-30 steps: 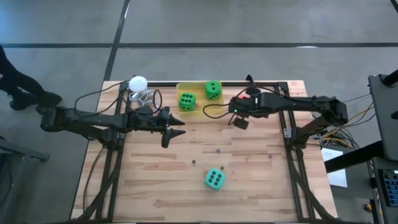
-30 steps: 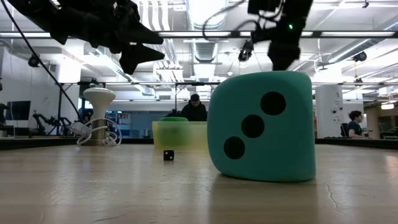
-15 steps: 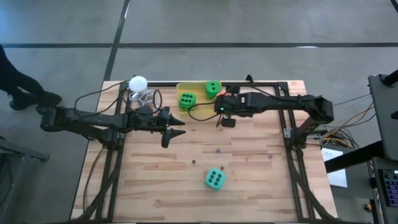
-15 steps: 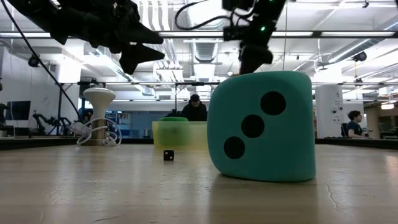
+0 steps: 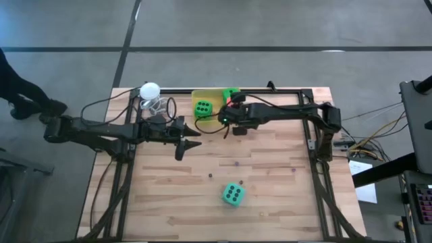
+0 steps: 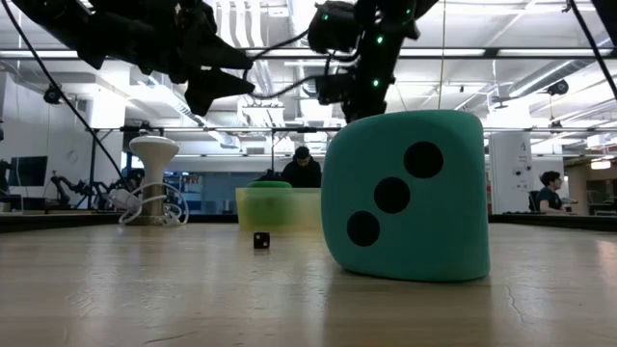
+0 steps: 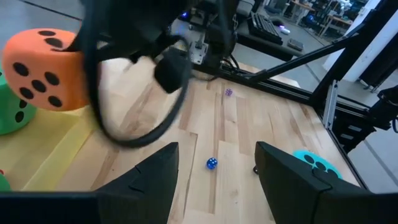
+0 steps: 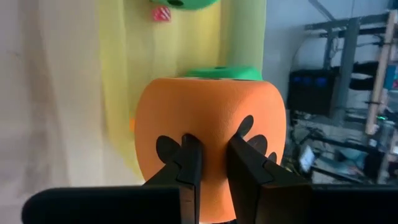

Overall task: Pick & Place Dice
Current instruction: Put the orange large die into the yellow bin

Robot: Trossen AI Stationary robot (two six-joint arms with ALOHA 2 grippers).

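My right gripper [image 8: 214, 146] is shut on the orange die [image 8: 211, 124], above the yellow tray [image 5: 200, 95] at the table's far edge; the orange die [image 7: 43, 65] shows there too. One green die [image 5: 202, 109] lies in the tray. A second green die [image 8: 217, 73] sits just beyond the orange one. The teal die [image 5: 233, 194] rests on the wood near the front edge. My left gripper [image 5: 191, 143] hovers open left of centre, holding nothing. My right gripper pinches the orange die's pip-marked face [image 8: 214, 163] between its two fingers [image 8: 189, 158]. The fingertips sink into the soft face, with a narrow ridge of it between them. The fingers slant down from the table's right. The die sits lifted, over the tray.
A white ball on a stand [image 5: 149, 90] with coiled cable stands at the far left corner. Tiny dice lie on the wood: a black one [image 6: 261, 240], a blue one [image 7: 212, 163]. Black frame rails [image 5: 317, 145] run along the table's edges.
My right gripper has carried the orange die toward the table's left edge along the far side, sinking a little and rolling at the wrist, until it is over the yellow tray beside the green dice. My left arm has kept still.
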